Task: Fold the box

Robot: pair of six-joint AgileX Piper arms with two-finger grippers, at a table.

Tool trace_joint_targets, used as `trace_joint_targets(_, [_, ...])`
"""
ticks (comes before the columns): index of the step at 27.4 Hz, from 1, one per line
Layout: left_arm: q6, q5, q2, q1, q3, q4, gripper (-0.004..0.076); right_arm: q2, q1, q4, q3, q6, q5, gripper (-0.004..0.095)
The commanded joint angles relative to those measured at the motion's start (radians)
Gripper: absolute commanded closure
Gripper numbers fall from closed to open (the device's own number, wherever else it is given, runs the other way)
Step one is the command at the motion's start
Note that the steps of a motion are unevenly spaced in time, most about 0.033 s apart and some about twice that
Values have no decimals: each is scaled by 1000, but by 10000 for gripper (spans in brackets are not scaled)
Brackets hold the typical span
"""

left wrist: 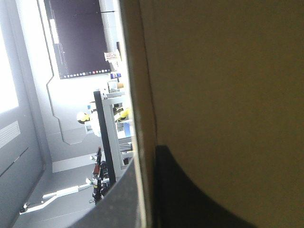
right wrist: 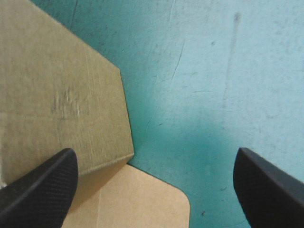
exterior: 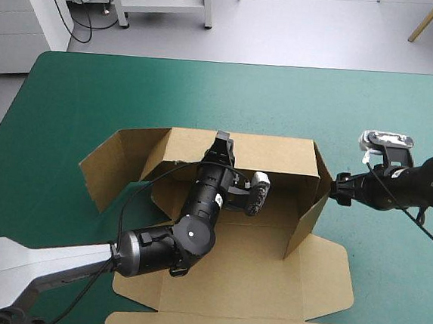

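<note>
Left gripper (exterior: 222, 141) pinches the raised back wall of the brown box (exterior: 277, 158), mid-table on the teal-green cover (exterior: 93, 98), while the right gripper (right wrist: 155, 154) moves, fingers spread wide, just beside the box's upright right-hand wall.

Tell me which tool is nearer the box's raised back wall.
Left. The left tool grips the back wall's top edge; the right tool moves open outside the right side wall, farther off.

Left tool (exterior: 223, 138) on box (exterior: 268, 266) wall
</note>
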Motion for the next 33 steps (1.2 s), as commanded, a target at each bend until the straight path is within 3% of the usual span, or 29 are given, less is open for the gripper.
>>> trace_joint_targets(1, [-1, 43, -49, -6, -28, 73, 734, -67, -7, 75, 35, -73, -45, 102])
trace_joint_targets(10, [-1, 43, -49, -6, -28, 73, 734, -150, -4, 248, 150, -252, -73, 102])
trace_joint_targets(19, [-1, 41, -49, -6, -28, 73, 734, -151, -4, 399, 253, -470, -212, 102])
trace_joint_targets(22, [-1, 37, -49, -6, -28, 73, 734, -151, 42, 401, 287, -480, -283, 102])
trace_joint_targets(23, [-1, 35, -49, -6, -28, 73, 734, -151, 100, 397, 310, -478, -351, 102])
trace_joint_targets(26, [-1, 35, -49, -6, -28, 73, 734, -151, 214, 343, 338, -394, -505, 102])
trace_joint_targets(28, [-1, 35, -49, -6, -28, 75, 734, -151, 291, 246, 345, -261, -593, 102])
trace_joint_targets(29, [-1, 35, -49, -6, -28, 77, 734, -151, 326, 176, 345, -202, -620, 102])
trace_joint_targets(30, [-1, 35, -49, -6, -28, 84, 734, -151, 388, 32, 345, -49, -679, 103])
trace_joint_targets(33, [-1, 35, -49, -6, -28, 87, 734, -146, 471, -219, 345, 210, -715, 144])
